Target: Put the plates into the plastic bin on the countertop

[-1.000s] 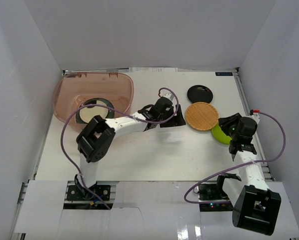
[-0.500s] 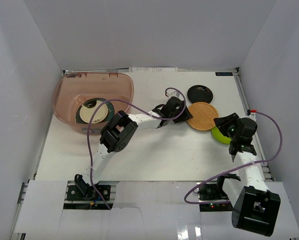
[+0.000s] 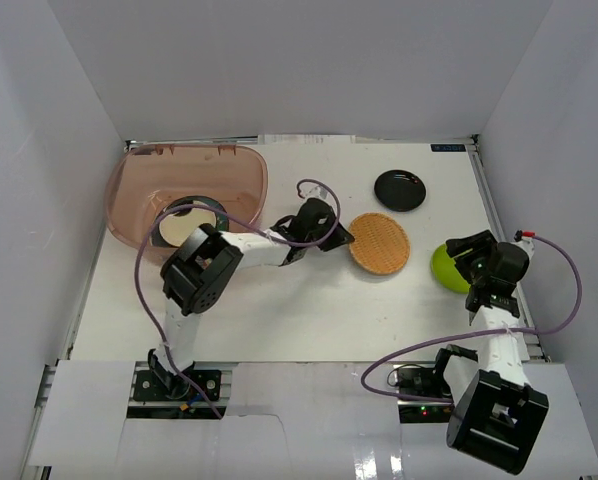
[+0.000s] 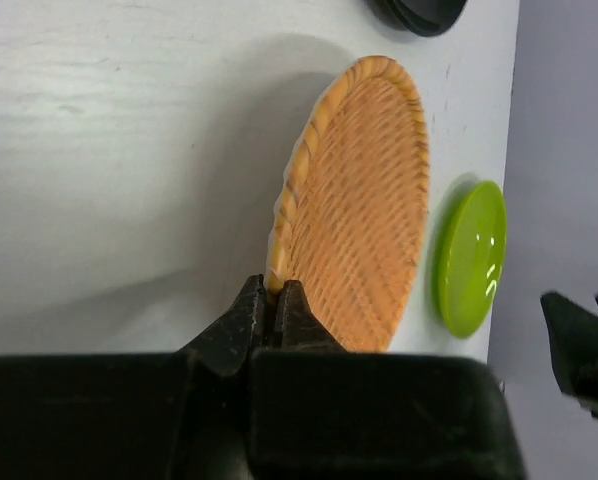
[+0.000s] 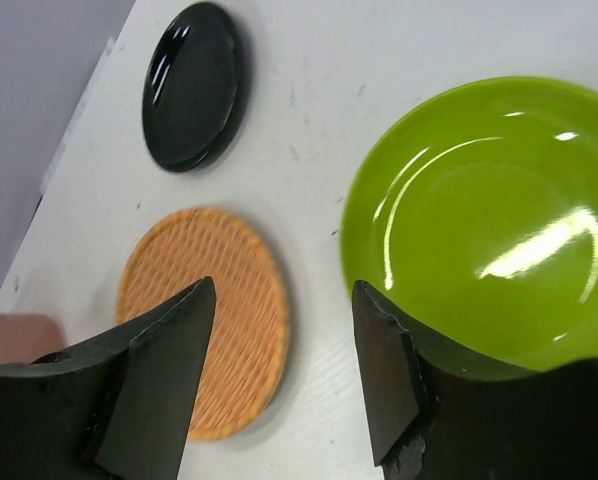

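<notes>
1. The left gripper (image 4: 274, 298) is pinched tight on the rim of the orange woven plate (image 4: 364, 200), which tilts up off the countertop (image 4: 109, 150).
2. The right gripper (image 5: 279, 345) gapes wide and empty at the edge of the lime green plate (image 5: 489, 220).
3. A black plate (image 3: 400, 189) lies beyond them. The plastic bin (image 3: 139, 170) sits far left.

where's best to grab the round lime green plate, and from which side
Pinch the rim of the lime green plate at the edge nearest the right gripper, from above: it lies flat on the white countertop, leaving only the rim.
</notes>
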`<state>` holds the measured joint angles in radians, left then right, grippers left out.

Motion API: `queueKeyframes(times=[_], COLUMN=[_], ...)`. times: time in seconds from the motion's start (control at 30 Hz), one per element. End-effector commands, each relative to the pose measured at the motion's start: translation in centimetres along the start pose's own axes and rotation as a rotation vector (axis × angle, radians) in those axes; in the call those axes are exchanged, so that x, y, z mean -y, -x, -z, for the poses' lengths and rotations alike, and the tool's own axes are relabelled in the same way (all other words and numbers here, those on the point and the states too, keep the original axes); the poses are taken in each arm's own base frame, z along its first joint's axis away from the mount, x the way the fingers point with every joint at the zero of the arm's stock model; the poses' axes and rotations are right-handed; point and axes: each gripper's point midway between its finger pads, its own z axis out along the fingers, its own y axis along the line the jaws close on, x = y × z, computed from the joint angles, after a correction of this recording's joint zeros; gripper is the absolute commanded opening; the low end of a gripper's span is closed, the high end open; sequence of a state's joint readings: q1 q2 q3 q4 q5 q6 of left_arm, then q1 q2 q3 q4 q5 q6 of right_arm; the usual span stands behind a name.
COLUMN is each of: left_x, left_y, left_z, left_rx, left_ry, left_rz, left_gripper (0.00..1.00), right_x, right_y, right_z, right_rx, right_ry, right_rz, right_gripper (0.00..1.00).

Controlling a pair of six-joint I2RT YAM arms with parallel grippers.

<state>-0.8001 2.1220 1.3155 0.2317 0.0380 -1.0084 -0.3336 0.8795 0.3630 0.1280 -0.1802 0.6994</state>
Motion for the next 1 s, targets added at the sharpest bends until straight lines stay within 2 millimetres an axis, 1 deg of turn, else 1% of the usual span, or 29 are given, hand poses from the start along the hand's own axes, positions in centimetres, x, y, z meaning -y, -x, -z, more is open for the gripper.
queueKeyframes(times=[0.0,0.03,0.07,0.1,0.13,0.17,0.2,0.23,0.27,0.3,0.33,0.37,0.4,0.43,0.47,0.5,0.53,0.57,0.6,0.67,0.7,0.73,0.77,0.8,0.83,0.87,0.9,0.93,0.97], left_x=[6.9,8.2,10.9,11.8,12.7,12.8,14.6,14.8,14.1,14.3,13.5,11.8,9.9,9.5,7.6,5.5,4.6,3.3,1.5,-1.1,-3.6,-4.7,-5.9,-8.1,-8.9,-9.5,-11.7,-12.4,-13.9], left_y=[3.4,3.9,5.4,6.0,6.8,7.4,9.5,10.5,11.1,13.7,14.4,15.0,17.3,18.4,18.7,20.3,20.7,20.7,21.6,21.8,22.6,22.6,22.8,23.3,23.5,23.9,24.8,24.9,25.3], left_z=[7.1,8.6,11.7,13.2,14.8,16.2,19.9,21.7,23.0,26.5,28.0,29.2,30.9,33.5,34.4,35.8,36.7,37.5,38.2,38.1,38.3,38.2,38.1,38.6,38.7,38.9,39.7,39.7,40.3], left_rx=[0.067,0.08,0.119,0.135,0.159,0.179,0.246,0.281,0.289,0.36,0.375,0.376,0.44,0.499,0.504,0.552,0.57,0.574,0.601,0.592,0.603,0.59,0.583,0.6,0.605,0.613,0.633,0.631,0.644], left_ry=[-0.188,-0.226,-0.29,-0.311,-0.323,-0.303,-0.344,-0.343,-0.308,-0.314,-0.292,-0.239,-0.176,-0.157,-0.088,-0.025,0.004,0.044,0.1,0.173,0.238,0.257,0.276,0.317,0.323,0.33,0.373,0.388,0.428], left_rz=[-0.106,-0.133,-0.153,-0.17,-0.204,-0.214,-0.226,-0.236,-0.247,-0.241,-0.24,-0.243,-0.229,-0.231,-0.22,-0.214,-0.208,-0.2,-0.192,-0.171,-0.142,-0.124,-0.103,-0.065,-0.045,-0.03,0.017,0.033,0.059], left_gripper=[0.0,0.0,0.0,0.0,0.0,0.0,0.0,0.0,0.0,0.0,0.0,0.0,0.0,0.0,0.0,0.0,0.0,0.0,0.0,0.0,0.0,0.0,0.0,0.0,0.0,0.0,0.0,0.0,0.0], right_x=[1.9,2.6,3.9,5.0,5.7,6.6,7.9,8.5,9.2,9.9,10.6,11.1,11.4,12.1,12.0,11.6,11.8,11.1,10.6,10.8,10.7,11.1,11.0,11.1,10.9,10.4,10.0,9.2,8.1], right_y=[1.8,1.8,2.0,2.1,2.1,2.1,2.3,2.4,2.2,2.1,1.7,1.5,1.0,0.0,-0.9,-0.8,-1.9,-2.5,-2.5,-3.9,-3.8,-4.5,-4.6,-4.7,-4.7,-4.6,-4.4,-3.6,-3.1], right_z=[0.3,0.5,0.7,0.9,1.3,1.6,2.0,2.3,2.5,2.6,2.4,2.4,2.3,2.1,1.9,1.4,1.0,0.6,0.1,-0.4,-0.7,-0.9,-1.0,-1.1,-1.3,-1.4,-1.5,-1.5,-1.4], right_rx=[0.095,0.106,0.138,0.163,0.179,0.189,0.212,0.223,0.222,0.22,0.202,0.193,0.173,0.143,0.11,0.109,0.072,0.044,0.042,-0.006,0.001,-0.02,-0.026,-0.034,-0.035,-0.044,-0.041,-0.019,-0.015], right_ry=[-0.088,-0.119,-0.17,-0.217,-0.246,-0.28,-0.331,-0.359,-0.391,-0.421,-0.446,-0.46,-0.464,-0.479,-0.463,-0.427,-0.418,-0.379,-0.342,-0.336,-0.319,-0.332,-0.33,-0.329,-0.319,-0.295,-0.28,-0.245,-0.2], right_rz=[-0.005,-0.011,-0.022,-0.027,-0.035,-0.046,-0.056,-0.056,-0.057,-0.063,-0.076,-0.095,-0.115,-0.156,-0.176,-0.188,-0.206,-0.233,-0.247,-0.294,-0.301,-0.317,-0.327,-0.33,-0.34,-0.345,-0.344,-0.341,-0.341], right_gripper=[0.63,0.64,0.64,0.65,0.67,0.68,0.68,0.68,0.71,0.71,0.72,0.71,0.71,0.71,0.71,0.71,0.7,0.69,0.68,0.65,0.63,0.58,0.42,0.34,0.24,0.09,0.08,0.08,0.08])
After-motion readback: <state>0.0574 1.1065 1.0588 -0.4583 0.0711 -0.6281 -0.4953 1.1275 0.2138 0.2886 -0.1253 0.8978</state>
